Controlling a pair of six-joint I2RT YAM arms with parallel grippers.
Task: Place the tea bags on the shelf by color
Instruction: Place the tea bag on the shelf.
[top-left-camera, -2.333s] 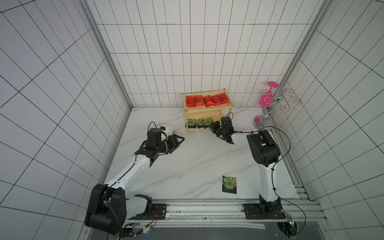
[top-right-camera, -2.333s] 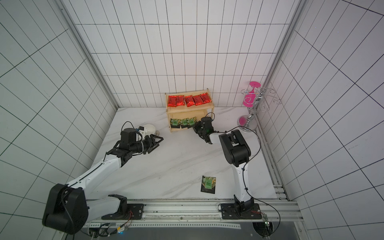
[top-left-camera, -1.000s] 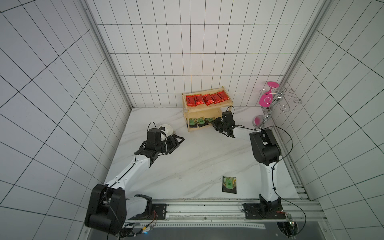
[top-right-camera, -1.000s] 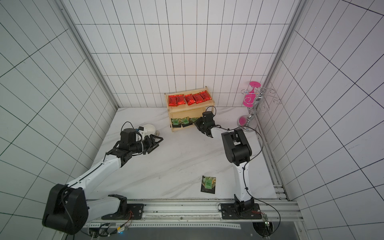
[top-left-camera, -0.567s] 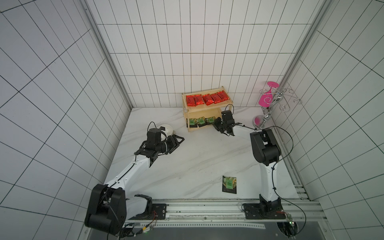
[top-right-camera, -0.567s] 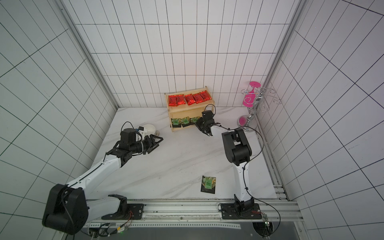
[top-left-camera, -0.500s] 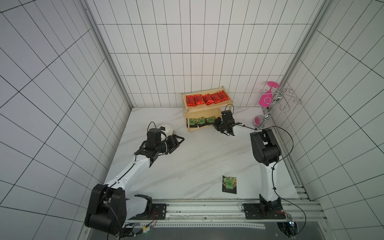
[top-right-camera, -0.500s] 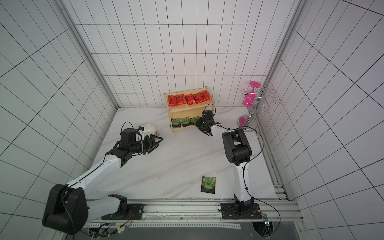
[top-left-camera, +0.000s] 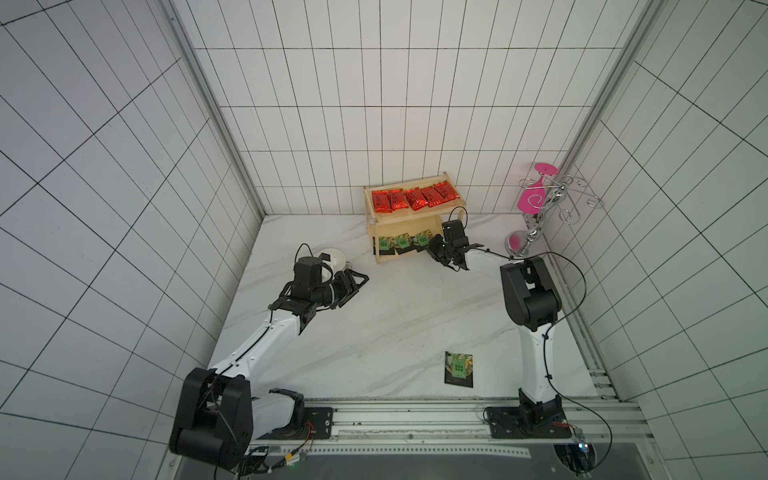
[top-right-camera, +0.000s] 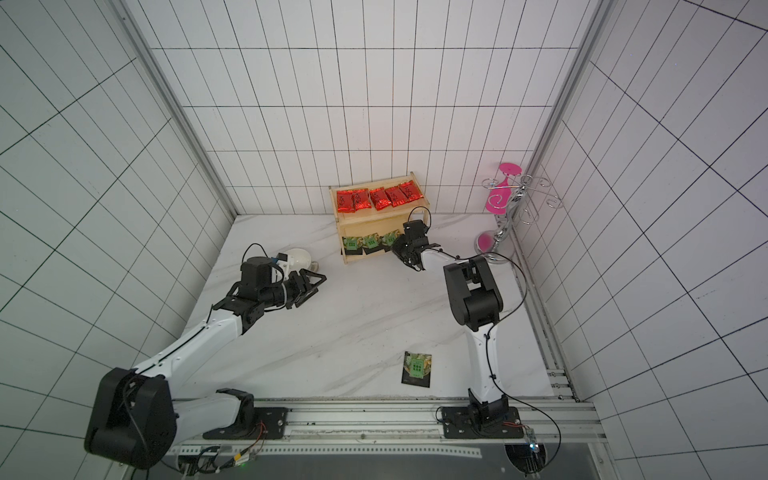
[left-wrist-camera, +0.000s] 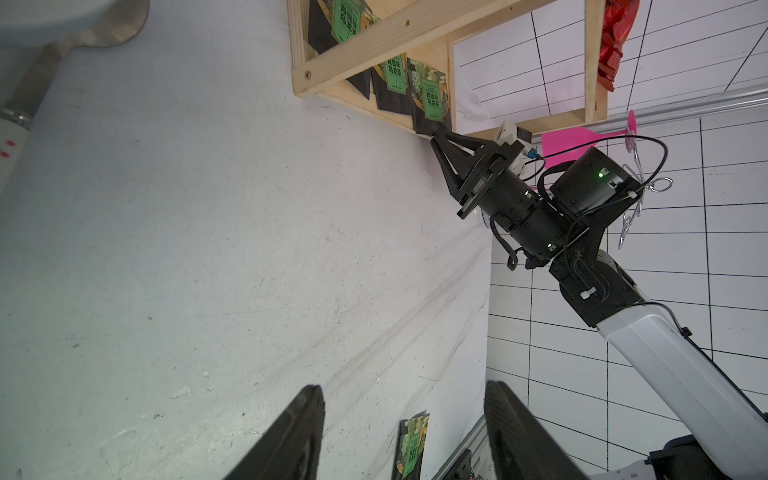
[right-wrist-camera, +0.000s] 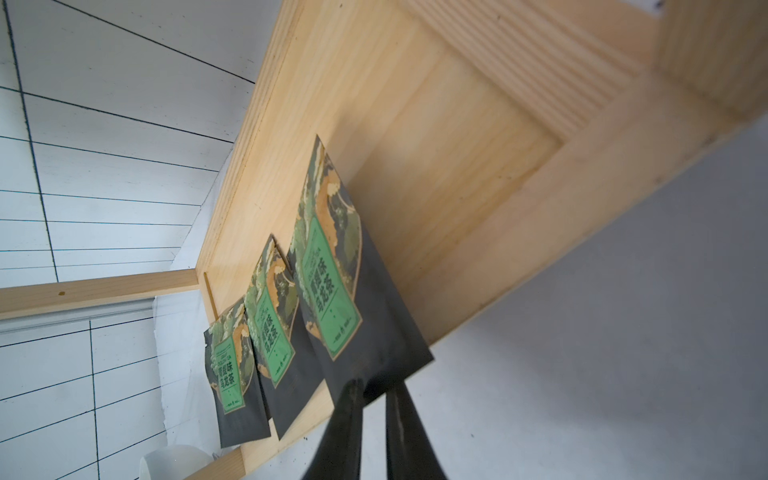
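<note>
Reaches with the right gripper (top-left-camera: 433, 248) to the lower tier of the wooden shelf (top-left-camera: 368, 203), at its right front corner. Has the jaws there at a narrow gap around the near edge of a dark sachet with green label (right-wrist-camera: 332, 282); cannot tell whether really pinched or only touched. Finds this sachet on the lower tray, rightmost of three, overlapping the next one and sticking out over the front rim. Shows in both top views five red foil packets (top-left-camera: 411, 198) side by side on the upper tray. Has a fourth green-label sachet (top-left-camera: 458, 368) flat on the marble table (top-left-camera: 374, 332), near the front rail and well apart from the shelf. Holds the left gripper (top-left-camera: 358, 284) wide open above the table, with nothing between the fingers (left-wrist-camera: 307, 419), just beside a white rounded object (top-left-camera: 332, 259). Shows also a chrome wire stand (top-left-camera: 540, 226) with a pink glass (top-left-camera: 531, 202) hanging on it, in the far right corner.
</note>
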